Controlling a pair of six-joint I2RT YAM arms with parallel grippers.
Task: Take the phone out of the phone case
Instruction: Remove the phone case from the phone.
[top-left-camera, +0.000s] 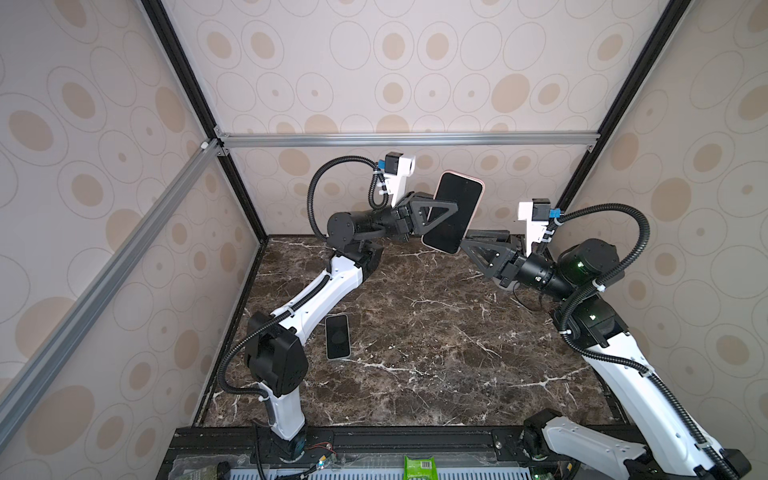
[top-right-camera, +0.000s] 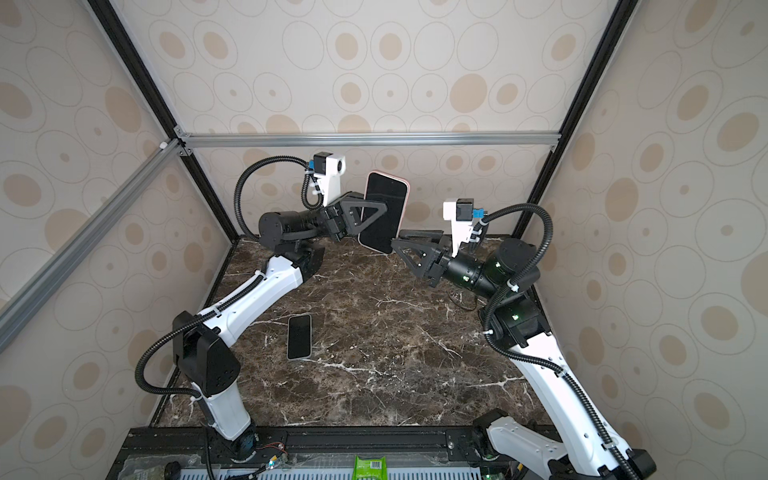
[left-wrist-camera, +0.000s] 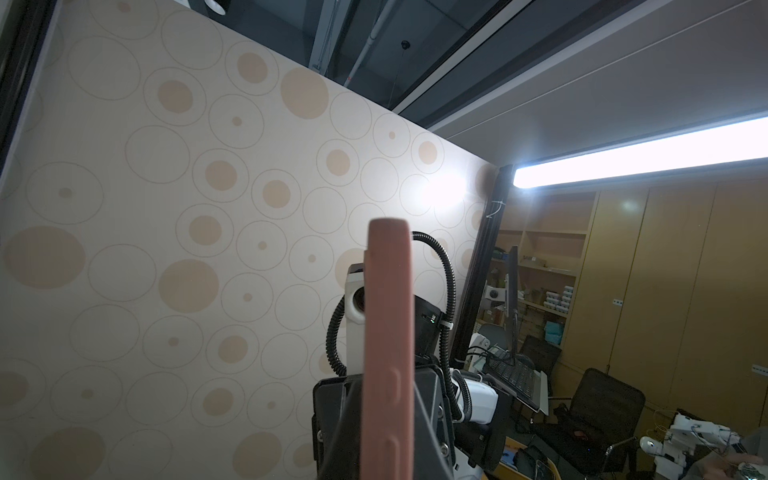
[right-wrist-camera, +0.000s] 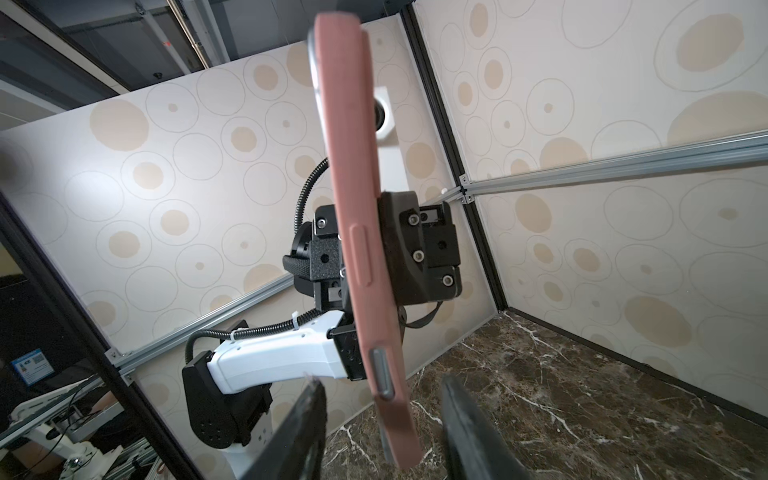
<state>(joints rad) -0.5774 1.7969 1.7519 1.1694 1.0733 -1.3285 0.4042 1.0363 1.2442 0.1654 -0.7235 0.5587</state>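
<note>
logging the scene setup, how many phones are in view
2. A phone in a pink case is held in the air by the left gripper; a second phone lies flat, screen up, on the table beside the left arm.

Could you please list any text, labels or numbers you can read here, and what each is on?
No text is legible.
On the green packet: barcode label, print too small to read.
On the blue sign: blurred, unreadable.
On the phone case: no markings visible.

The phone case (right-wrist-camera: 357, 208) is pink, the table (top-left-camera: 415, 332) brown marble, white-veined.
</note>
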